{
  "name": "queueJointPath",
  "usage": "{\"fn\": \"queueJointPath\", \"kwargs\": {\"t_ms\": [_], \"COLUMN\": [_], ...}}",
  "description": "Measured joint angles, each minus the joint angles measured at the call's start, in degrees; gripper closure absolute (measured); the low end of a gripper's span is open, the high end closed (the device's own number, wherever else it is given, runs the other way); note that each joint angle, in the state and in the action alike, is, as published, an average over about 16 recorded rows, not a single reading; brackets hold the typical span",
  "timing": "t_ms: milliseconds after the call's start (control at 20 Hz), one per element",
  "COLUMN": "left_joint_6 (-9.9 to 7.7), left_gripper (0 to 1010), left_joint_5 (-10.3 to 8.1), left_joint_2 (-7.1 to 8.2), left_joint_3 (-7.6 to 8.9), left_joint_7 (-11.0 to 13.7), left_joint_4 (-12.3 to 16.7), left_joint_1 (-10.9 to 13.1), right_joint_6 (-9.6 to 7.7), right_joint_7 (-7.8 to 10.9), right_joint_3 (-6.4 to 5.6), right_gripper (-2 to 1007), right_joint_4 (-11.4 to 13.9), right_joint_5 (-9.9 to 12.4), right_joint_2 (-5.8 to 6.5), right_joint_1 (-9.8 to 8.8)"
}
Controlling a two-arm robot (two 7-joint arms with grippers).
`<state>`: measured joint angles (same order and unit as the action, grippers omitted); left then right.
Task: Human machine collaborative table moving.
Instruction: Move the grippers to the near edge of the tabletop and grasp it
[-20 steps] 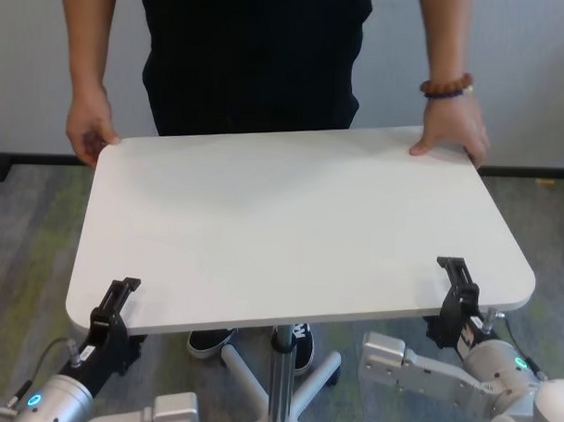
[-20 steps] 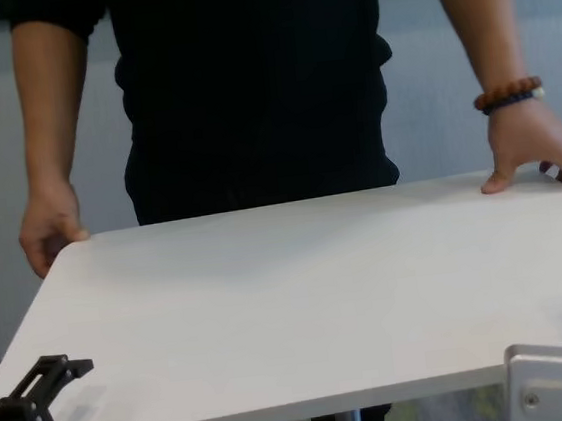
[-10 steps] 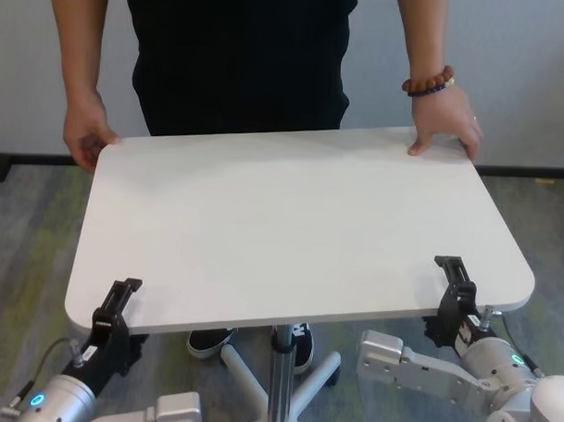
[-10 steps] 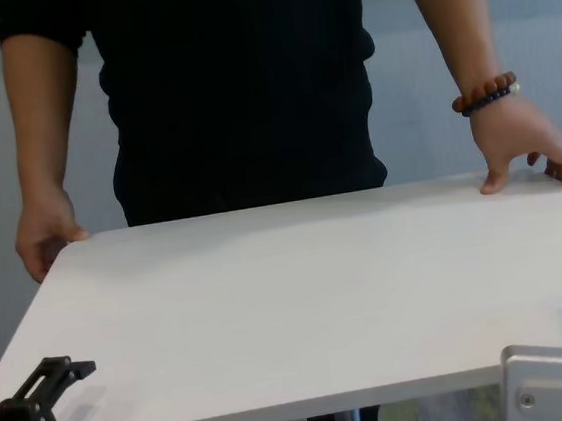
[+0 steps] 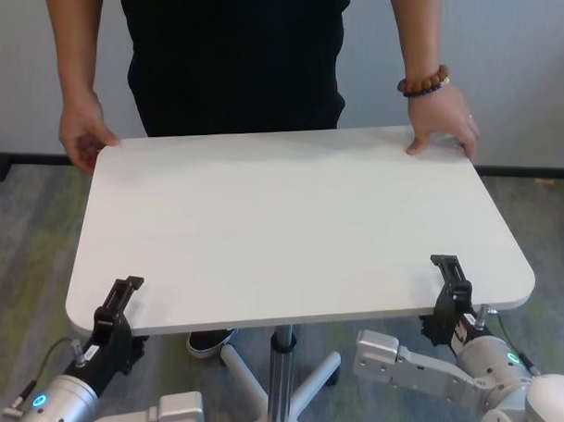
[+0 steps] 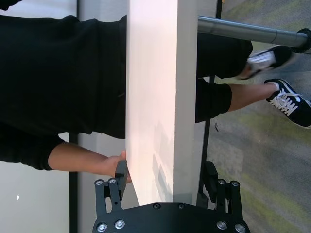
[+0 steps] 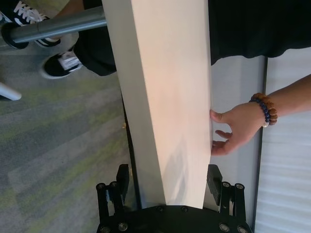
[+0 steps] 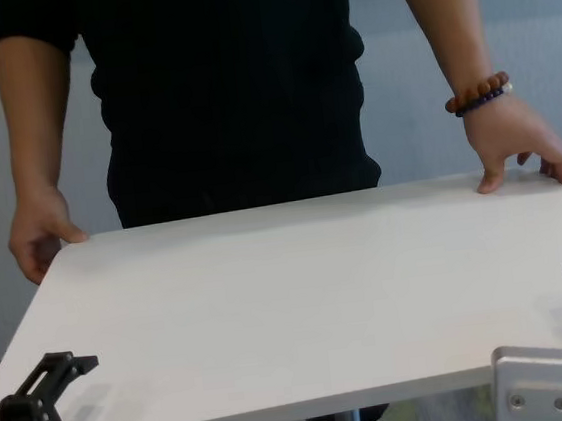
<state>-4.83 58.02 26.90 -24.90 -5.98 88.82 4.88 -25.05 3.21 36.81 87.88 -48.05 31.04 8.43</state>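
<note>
White table (image 5: 291,221) on a silver pole (image 5: 279,382), standing between the robot at its near edge and the human (image 5: 234,57) at its far edge. Left gripper (image 5: 117,309) at the near left corner and right gripper (image 5: 453,291) at the near right corner, each with jaws spread wide, one finger above and one below the tabletop edge; whether the fingers press the board cannot be told. The human's hands (image 5: 440,119) rest on the two far corners, a beaded bracelet (image 5: 423,83) on the wrist at the right.
</note>
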Motion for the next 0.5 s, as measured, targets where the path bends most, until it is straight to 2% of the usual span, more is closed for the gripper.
{"fn": "queueJointPath", "kwargs": {"t_ms": [500], "left_joint_6": [0.12], "left_gripper": [9], "left_joint_5": [-0.52], "left_joint_2": [-0.37], "left_joint_3": [0.09], "left_joint_7": [-0.1], "left_joint_4": [0.0], "left_joint_1": [0.1], "right_joint_6": [0.21], "right_joint_7": [0.78], "right_joint_3": [-0.64], "right_gripper": [0], "right_joint_4": [-0.7], "right_joint_5": [-1.4], "right_joint_2": [-1.07], "right_joint_1": [0.09]}}
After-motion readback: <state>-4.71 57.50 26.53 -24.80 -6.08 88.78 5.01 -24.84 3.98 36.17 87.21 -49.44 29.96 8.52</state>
